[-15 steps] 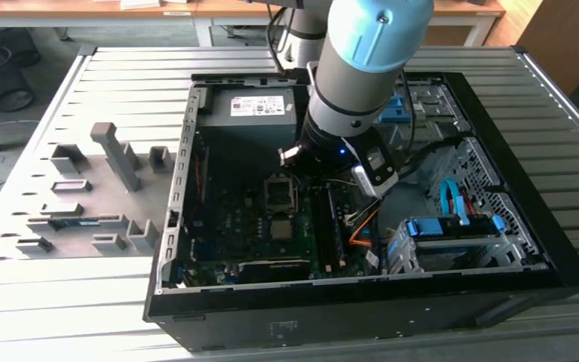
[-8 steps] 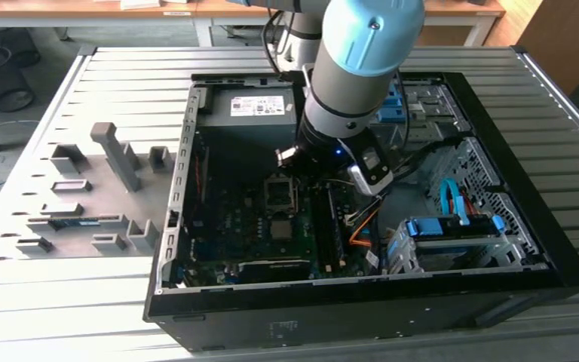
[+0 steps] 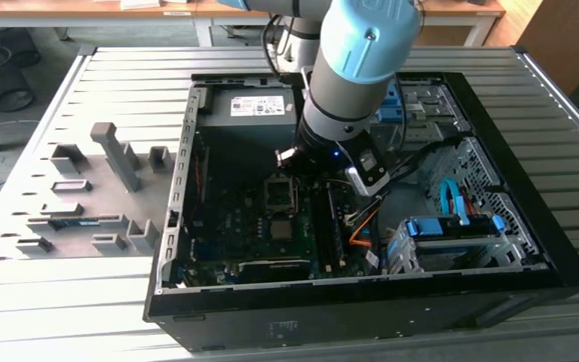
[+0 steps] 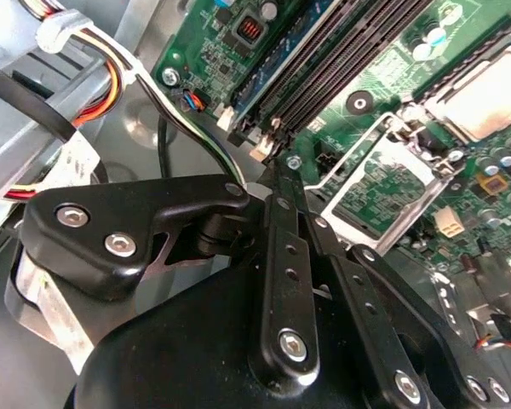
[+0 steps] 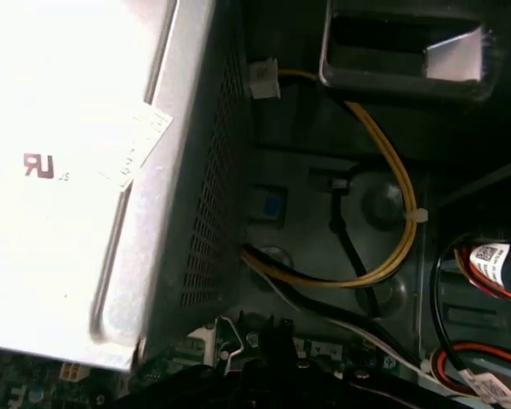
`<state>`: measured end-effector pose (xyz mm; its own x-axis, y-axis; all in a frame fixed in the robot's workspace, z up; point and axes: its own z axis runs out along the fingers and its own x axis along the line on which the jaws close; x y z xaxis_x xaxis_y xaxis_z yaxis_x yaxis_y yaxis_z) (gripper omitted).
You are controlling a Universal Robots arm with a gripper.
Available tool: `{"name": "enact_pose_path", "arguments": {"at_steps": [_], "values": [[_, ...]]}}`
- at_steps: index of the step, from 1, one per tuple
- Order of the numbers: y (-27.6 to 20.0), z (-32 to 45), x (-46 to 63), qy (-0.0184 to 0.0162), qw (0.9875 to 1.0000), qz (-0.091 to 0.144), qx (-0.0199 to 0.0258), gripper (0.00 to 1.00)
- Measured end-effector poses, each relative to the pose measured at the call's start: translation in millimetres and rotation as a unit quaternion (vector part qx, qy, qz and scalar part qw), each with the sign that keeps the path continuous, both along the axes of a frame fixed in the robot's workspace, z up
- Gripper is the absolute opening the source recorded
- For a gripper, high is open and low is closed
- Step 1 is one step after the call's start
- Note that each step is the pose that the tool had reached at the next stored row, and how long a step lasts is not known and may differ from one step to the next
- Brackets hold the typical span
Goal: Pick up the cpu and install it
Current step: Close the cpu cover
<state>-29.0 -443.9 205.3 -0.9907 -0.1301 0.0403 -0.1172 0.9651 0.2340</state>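
Nearest me in the exterior view, the computer case (image 3: 370, 320) lay on its side on the slatted desk (image 3: 68, 302), open face up. I judged that was what let the arm reach the board from above. Just inside its near wall, toward the exterior view's right, sat the drive cage (image 3: 451, 241), out of the working area.

Beyond it the motherboard (image 3: 239, 234) faced upward. The cpu (image 3: 287, 228) lay flat on it, shiny side up, in its square seat beside the memory slots (image 3: 326, 222). It looked settled rather than loose, though I could not confirm that.

At about the same depth, a grey fixture tray (image 3: 88, 188) rested on the desk at the exterior view's left, well apart from the case.

Just past the cpu the socket frame (image 3: 280, 194) was swung open toward the power supply (image 3: 249, 109), probably to leave the seat uncovered.

In the second wrist view the end effector (image 4: 281, 170) hung at that frame's corner, by the ends of the memory slots. It was near the cpu but apart from it. It was pressed together.

Farthest back, beside the power supply, yellow cables (image 5: 392, 170) looped low against the case floor, probably routed there to stay out of the arm's way.
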Motion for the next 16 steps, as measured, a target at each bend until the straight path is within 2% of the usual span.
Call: {"name": "enact_pose_path", "arguments": {"at_steps": [2,5,7,16], "values": [[0.1,-1.6,-0.7,0.0001,1.0000,0.000,0.0052,0.10],[0.3,-2.8,-3.5,0.0000,0.9999,0.000,0.0167,0.10],[0.4,-3.7,-4.8,0.0000,0.9998,0.000,0.0210,0.10],[0.3,-9.4,-7.8,0.0000,0.9997,0.000,0.0243,0.10]]}}
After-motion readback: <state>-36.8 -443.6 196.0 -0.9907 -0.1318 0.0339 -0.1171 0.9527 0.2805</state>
